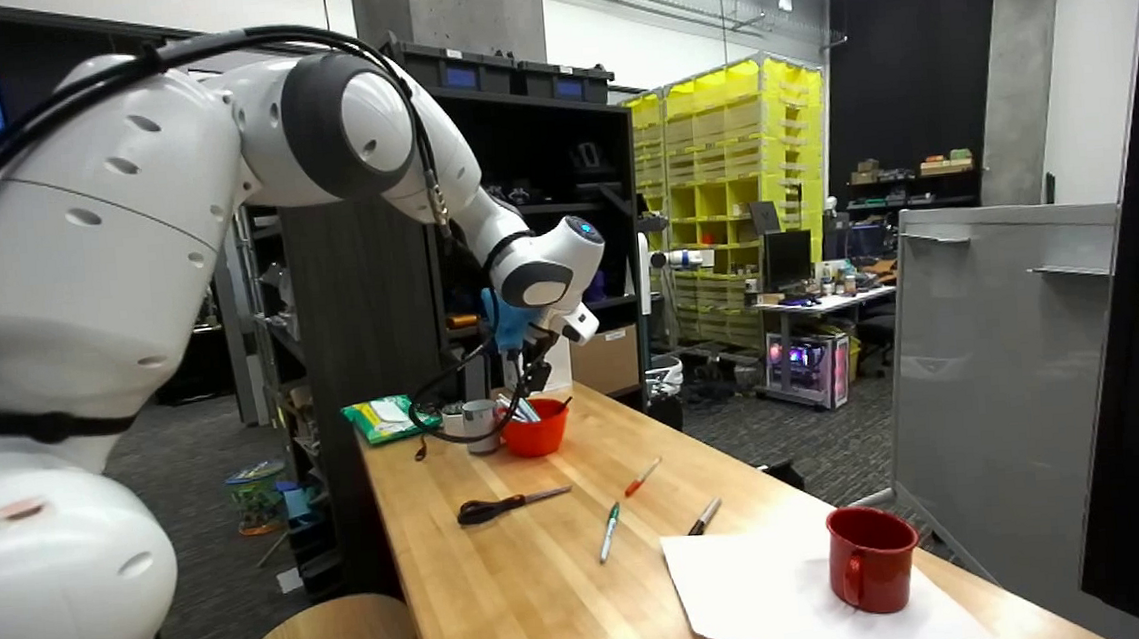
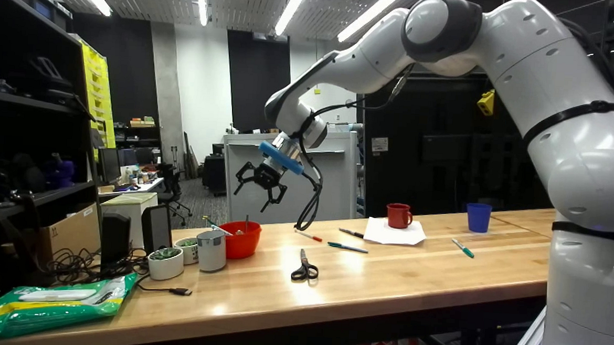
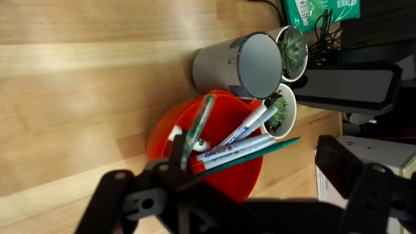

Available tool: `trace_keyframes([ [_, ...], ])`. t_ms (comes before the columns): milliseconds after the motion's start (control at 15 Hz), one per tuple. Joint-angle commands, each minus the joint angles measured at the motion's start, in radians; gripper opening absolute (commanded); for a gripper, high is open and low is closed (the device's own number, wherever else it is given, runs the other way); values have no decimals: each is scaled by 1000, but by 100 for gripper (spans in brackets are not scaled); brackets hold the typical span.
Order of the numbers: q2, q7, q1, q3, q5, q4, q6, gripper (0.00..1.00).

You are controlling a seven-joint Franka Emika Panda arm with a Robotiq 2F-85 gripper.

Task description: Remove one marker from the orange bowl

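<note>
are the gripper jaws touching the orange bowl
Apart. In an exterior view the open jaws hang above the orange bowl, with a plain gap between their lowest tip and its rim; the wrist view's overlap is not contact.

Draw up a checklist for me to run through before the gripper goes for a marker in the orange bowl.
1. Gripper open: ok, its jaws stand well apart.
2. Orange bowl upright: ok, in both exterior views.
3. Target present: ok, red-capped Expo markers lie in the bowl.
4. Target separate from its neighbors: not ok, those lie close side by side, along a green pen.
5. Jaws lined up on a single marker: cannot tell; the gripper hangs higher than the bowl.
6. Gap between the bowl and the gray cup: cannot tell whether they touch.
</note>
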Motion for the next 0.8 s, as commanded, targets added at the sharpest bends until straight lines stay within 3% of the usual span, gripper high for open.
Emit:
trace_keyframes([
  [0, 9, 2, 2, -2, -1, 13, -4, 100],
  [733, 85, 3, -15, 4, 10, 86, -61, 100],
])
